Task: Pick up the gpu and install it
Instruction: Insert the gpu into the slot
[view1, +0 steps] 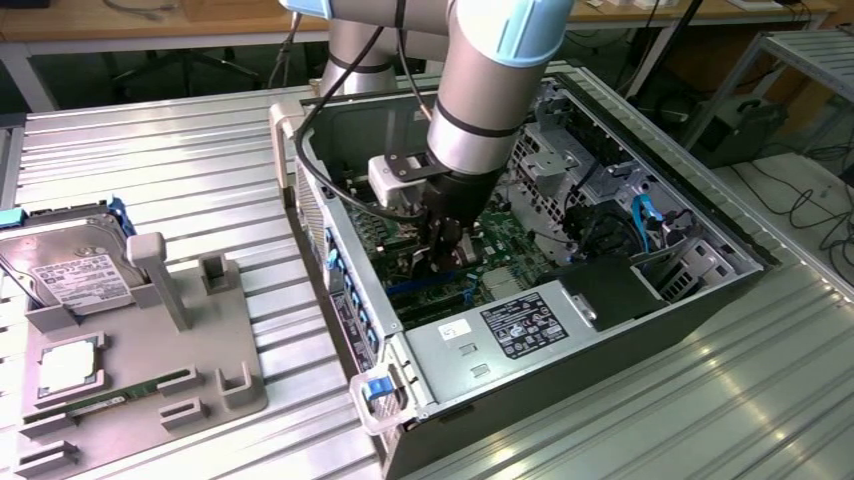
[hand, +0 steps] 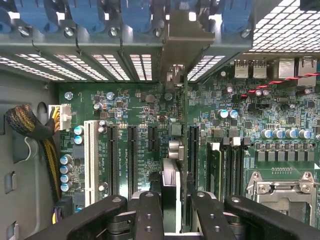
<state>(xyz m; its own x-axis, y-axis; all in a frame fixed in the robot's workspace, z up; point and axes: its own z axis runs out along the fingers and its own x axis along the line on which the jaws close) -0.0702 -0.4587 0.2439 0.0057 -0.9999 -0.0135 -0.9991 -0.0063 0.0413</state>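
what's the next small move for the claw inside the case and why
Probably a slight, straight press toward the motherboard. The claw grips the gpu edge-on, its bracket up at the rear slot openings and its body between two black expansion slots, so it looks lined up but not clearly seated.

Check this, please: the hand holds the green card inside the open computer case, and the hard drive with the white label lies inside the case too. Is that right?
Not quite. The hard drive lies outside the computer case, on the grey holder at the exterior view's left. The rest stands: the hand holds the green card edge-on over the board inside the case.
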